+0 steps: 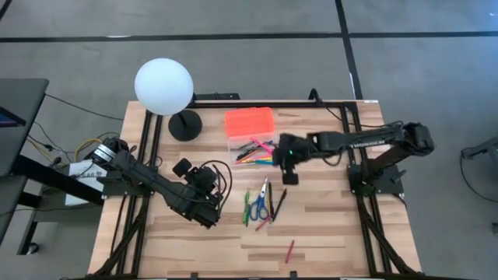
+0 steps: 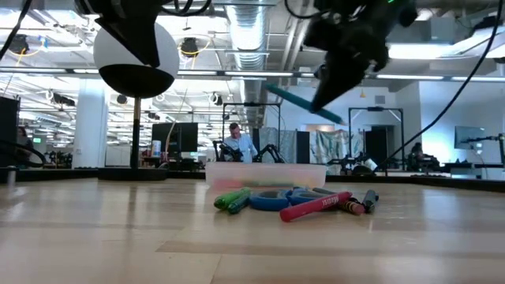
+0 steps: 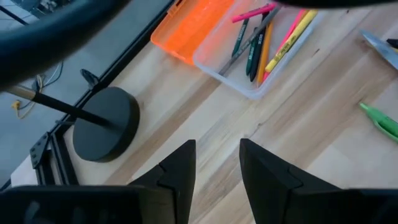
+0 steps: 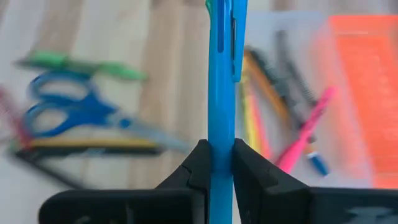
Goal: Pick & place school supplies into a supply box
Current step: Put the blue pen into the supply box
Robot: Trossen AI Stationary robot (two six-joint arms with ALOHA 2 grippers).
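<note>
The supply box point(image 1: 250, 146) is a clear tray holding several pens, with its orange ribbed lid point(image 1: 249, 120) lying beside it on the far side. Near it on the table lie blue-handled scissors point(image 1: 261, 206), green markers point(image 1: 247, 207), a dark pen and a red pen point(image 1: 289, 250). My right gripper point(image 1: 289, 169) hovers between box and pile, shut on a blue pen point(image 4: 221, 93). My left gripper point(image 3: 217, 168) is open above bare wood, left of the pile, touching nothing. My right gripper pinches the blue pen's barrel point(image 4: 221, 146) between its two fingers, close to the clip. The fingers lie across the pen. The pen point(image 2: 304, 102) is lifted clear of the table and sits straight in the hold.
A white globe lamp point(image 1: 163, 85) stands on a black round base point(image 1: 185, 124) at the table's far left, close to the box. The low view shows the box point(image 2: 264, 173) behind the scissors point(image 2: 276, 197) and a red marker point(image 2: 319, 207). Bare wood lies near the front edge.
</note>
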